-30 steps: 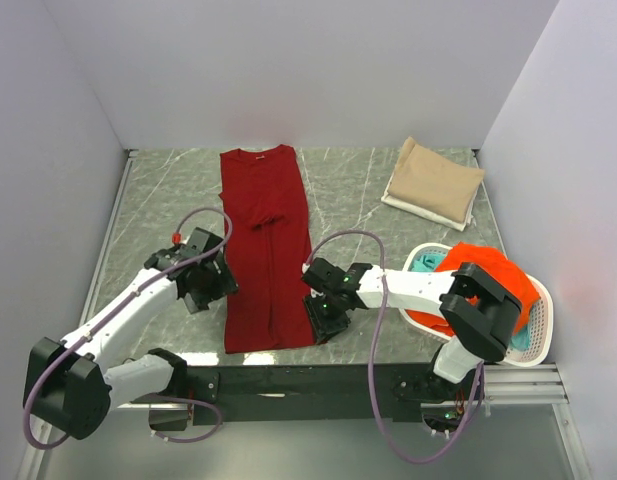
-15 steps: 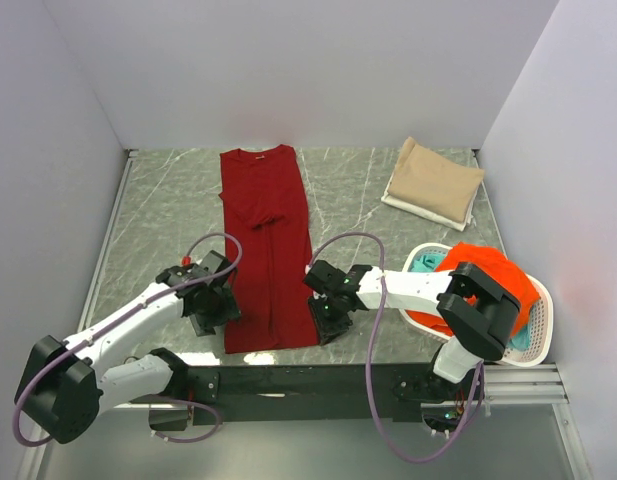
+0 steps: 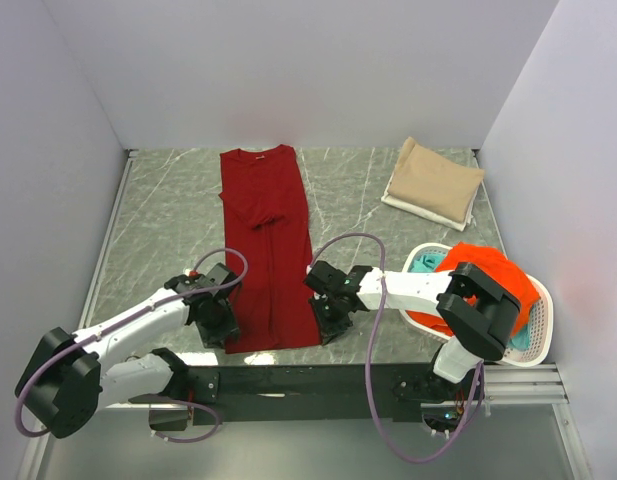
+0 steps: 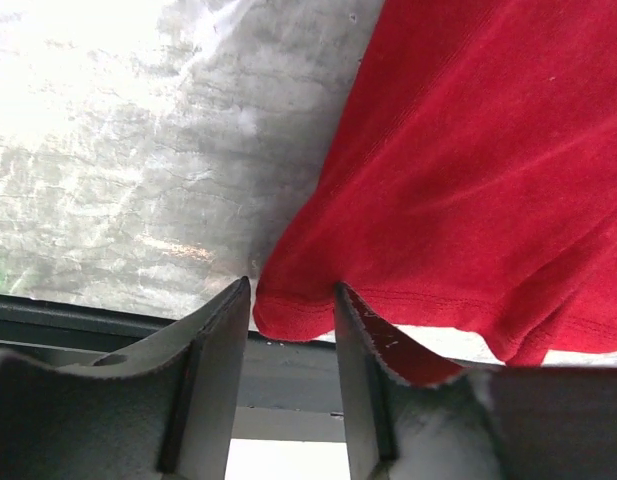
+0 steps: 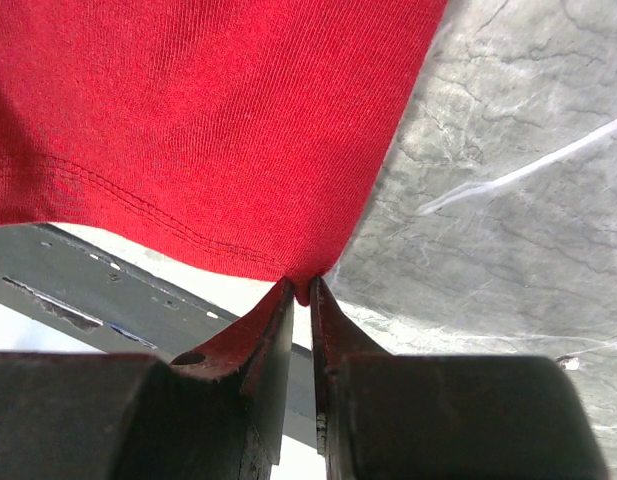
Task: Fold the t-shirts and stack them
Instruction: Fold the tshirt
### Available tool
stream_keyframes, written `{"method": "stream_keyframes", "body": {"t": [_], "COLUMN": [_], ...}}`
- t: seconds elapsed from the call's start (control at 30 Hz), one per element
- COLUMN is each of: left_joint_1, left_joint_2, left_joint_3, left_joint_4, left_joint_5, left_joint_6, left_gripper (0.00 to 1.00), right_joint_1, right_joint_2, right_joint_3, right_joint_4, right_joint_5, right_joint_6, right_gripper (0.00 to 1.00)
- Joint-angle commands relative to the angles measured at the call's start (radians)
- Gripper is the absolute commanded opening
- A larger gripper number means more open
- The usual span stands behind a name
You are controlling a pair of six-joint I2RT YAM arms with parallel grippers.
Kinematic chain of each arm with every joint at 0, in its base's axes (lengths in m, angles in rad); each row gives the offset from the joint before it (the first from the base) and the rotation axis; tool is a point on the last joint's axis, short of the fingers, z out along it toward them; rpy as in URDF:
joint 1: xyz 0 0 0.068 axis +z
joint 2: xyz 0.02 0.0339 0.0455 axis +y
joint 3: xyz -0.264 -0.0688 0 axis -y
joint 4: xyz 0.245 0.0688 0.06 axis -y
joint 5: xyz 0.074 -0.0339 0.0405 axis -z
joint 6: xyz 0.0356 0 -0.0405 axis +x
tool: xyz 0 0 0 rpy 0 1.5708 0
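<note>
Task thing: a dark red short-sleeved cloth t-shirt (image 3: pixel 268 250) lies flat and lengthwise on the grey marbled worktop (image 3: pixel 168 210). Its collar is at the far edge, its hem at the near edge, and its sleeves are turned in over the body.
Left arm: the white-and-black left arm (image 3: pixel 138 325) reaches to the hem's left corner. In its wrist view the jaws stand apart, one on each side of that corner, with the cloth between them and not clamped.
Right arm: the white-and-black right arm (image 3: pixel 408 290) reaches across to the hem's right corner. Its jaws are all but together and nip the tip of that corner.
Near edge: in both wrist views the hem lies right at the worktop's near edge, above the black base rail (image 3: pixel 288 380).
Far right: a folded tan t-shirt (image 3: pixel 435 180) rests by the far right corner, well apart from the red one.
Near right: a white oval slatted laundry basket (image 3: pixel 538 330) holds a heaped bright orange-red t-shirt (image 3: pixel 498 265) and a teal t-shirt (image 3: pixel 426 263) at its left rim.
In the way: the right arm's black elbow stands before the basket and hides part of it from above. A purple cable loop (image 3: pixel 348 238) arches just beside the red shirt's right edge.
Change: over the last second the left arm has drawn back from the shirt's left side to the hem corner. The right arm has barely shifted. The shirts and basket lie as before.
</note>
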Motion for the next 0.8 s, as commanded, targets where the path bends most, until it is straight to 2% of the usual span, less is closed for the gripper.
{"method": "stream_keyframes", "body": {"t": [0.0,0.17,0.27,0.3,0.47,0.77], "left_joint_1": [-0.018,-0.045,-0.051,-0.053,-0.053,-0.053], "left_joint_2": [0.019,0.034,0.039,0.039,0.024,-0.012], "left_joint_3": [-0.007,-0.007,-0.012,-0.010,0.002,0.160], "left_joint_4": [0.018,0.021,0.027,0.027,0.024,-0.068], "left_joint_5": [0.000,-0.012,-0.009,-0.009,-0.012,-0.070], "left_joint_6": [-0.032,-0.053,-0.055,-0.055,-0.053,-0.056], "left_gripper": [0.44,0.34,0.23,0.17,0.01,0.00], "right_joint_1": [0.002,0.000,-0.001,0.000,0.000,-0.034], "right_joint_2": [-0.004,0.010,0.016,0.018,0.012,-0.097], "right_joint_3": [-0.036,-0.016,0.002,0.010,0.024,0.122], "right_joint_4": [0.010,-0.002,-0.010,-0.008,-0.022,-0.171], "right_joint_5": [0.027,0.034,0.035,0.034,0.029,0.080], "right_joint_6": [0.013,-0.001,-0.004,-0.004,0.002,0.015], "right_gripper": [0.19,0.17,0.14,0.11,0.00,0.00]}}
